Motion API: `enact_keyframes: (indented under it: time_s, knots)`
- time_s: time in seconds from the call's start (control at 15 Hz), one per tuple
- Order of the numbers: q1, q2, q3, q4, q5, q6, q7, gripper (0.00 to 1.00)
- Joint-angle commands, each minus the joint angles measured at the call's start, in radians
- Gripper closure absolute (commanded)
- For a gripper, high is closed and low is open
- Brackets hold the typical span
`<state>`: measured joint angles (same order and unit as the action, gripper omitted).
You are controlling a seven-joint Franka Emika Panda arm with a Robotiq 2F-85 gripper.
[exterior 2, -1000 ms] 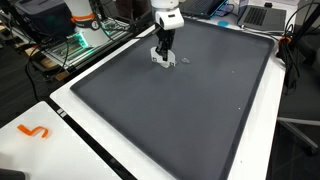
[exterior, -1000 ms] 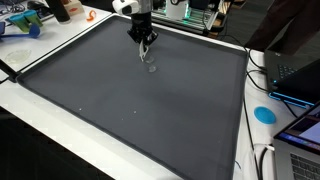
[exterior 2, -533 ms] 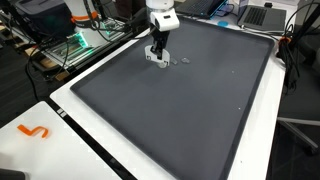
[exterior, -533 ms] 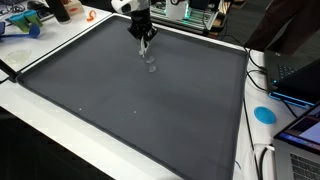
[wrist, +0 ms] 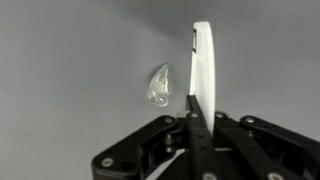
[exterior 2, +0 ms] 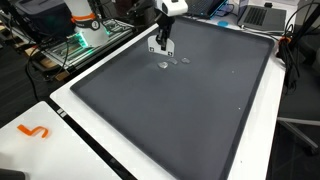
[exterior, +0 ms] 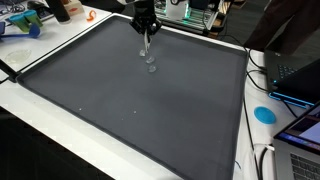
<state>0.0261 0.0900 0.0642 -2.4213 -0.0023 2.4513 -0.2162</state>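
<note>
White strip (wrist: 202, 60) — clamped in pincer (wrist: 196, 116), blob (wrist: 158, 86) beside.

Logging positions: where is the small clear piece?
The clear piece lies on the dark mat near its far edge in an exterior view; in the wrist view it is left of the white strip in the jaws.

Gripper (exterior: 146, 32) hangs approx. vertical, fingers pointing down, w/ the wrist above it leaving frame at 12 o'clock. In wrist view it enters from 6 o'clock, jaws pinched together (no gap visible) on a thin white strip (wrist: 203, 60) that sticks out toward 12.
</note>
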Motion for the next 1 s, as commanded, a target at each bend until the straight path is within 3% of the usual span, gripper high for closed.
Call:
enact_keyframes:
  time_s: [0.0,0.47,0.53,0.93]
  knots:
    - [0.021,-0.031,0.006,0.034,-0.021,-0.048,0.043,0.99]
    - [0.073,-0.018,0.023,0.149,-0.147,-0.109,0.263,0.99]
    - [0.059,-0.021,0.019,0.124,-0.105,-0.074,0.192,0.96]
    - [0.071,-0.019,0.023,0.147,-0.127,-0.091,0.238,0.96]
